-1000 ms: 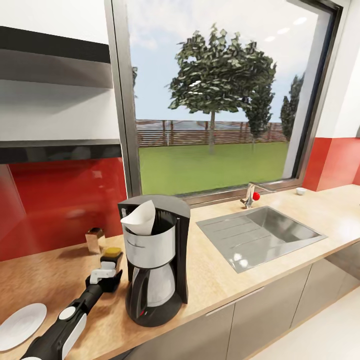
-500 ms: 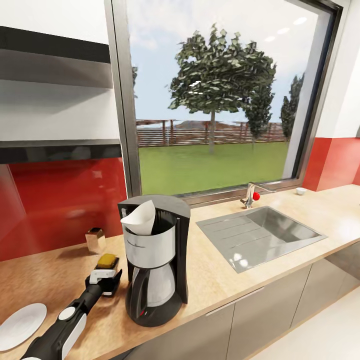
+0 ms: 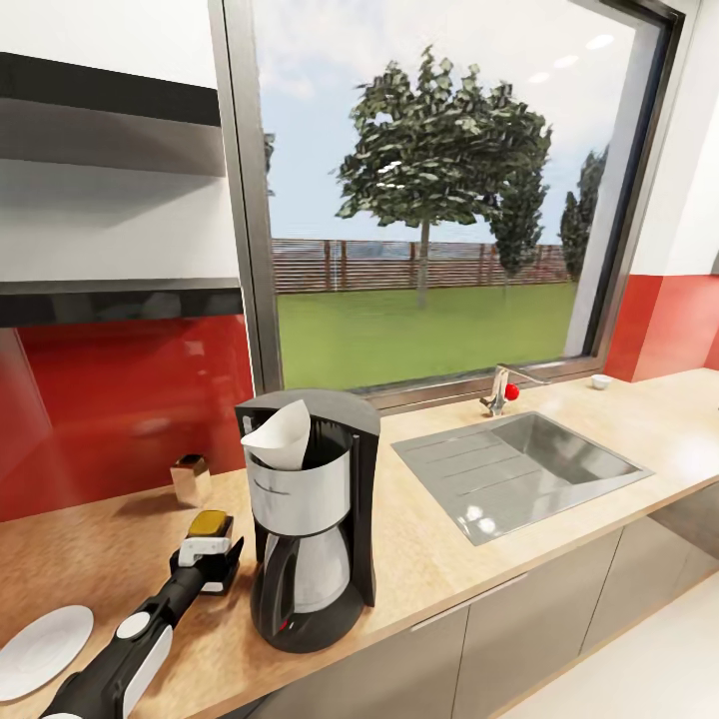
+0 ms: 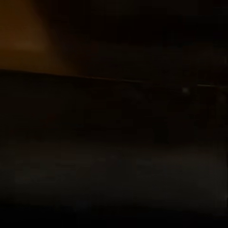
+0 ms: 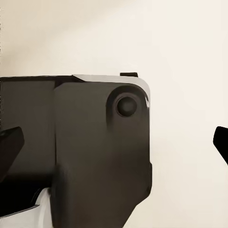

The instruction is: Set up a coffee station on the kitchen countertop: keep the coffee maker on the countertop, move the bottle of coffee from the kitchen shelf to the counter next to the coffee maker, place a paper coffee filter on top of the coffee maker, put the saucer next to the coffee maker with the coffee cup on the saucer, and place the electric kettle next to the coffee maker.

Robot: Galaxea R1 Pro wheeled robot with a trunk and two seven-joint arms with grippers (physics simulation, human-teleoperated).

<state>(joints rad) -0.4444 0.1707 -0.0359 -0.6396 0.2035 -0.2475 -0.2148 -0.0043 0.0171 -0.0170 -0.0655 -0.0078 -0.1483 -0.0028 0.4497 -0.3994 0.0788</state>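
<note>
So, count on the kitchen countertop (image 3: 449, 559), front to back: one saucer (image 3: 40, 651) at the front edge near the counter's left end, bare, nothing on it. One coffee maker (image 3: 308, 519) just back from the front edge, upright, metal carafe seated in it, red switch low on the base. One paper coffee filter (image 3: 280, 435) sits in the top of the coffee maker, cone tip down, leaning toward the machine's left side. One bottle of coffee (image 3: 212, 527), its yellow cap and part of its dark body visible, standing just beside the coffee maker's left side. One small tan box (image 3: 189, 479) further back, near the red backsplash. One sink (image 3: 519, 469) right of the coffee maker, tap (image 3: 502, 387) at its back edge. One coffee cup (image 3: 600, 381), tiny and white, at the back edge by the window sill, well apart from the saucer.

My left arm reaches in low from the front-left corner, angled toward the back, left gripper (image 3: 208, 555) against the bottle just under the cap; whether my fingers clamp it or have let go, I cannot tell. The left wrist view is near black. The right wrist view has two dark fingertips (image 5: 10, 142) spread wide apart, nothing between them, over a dark robot housing (image 5: 95, 152). Two kitchen shelves (image 3: 110, 290) on the wall above, left.
</note>
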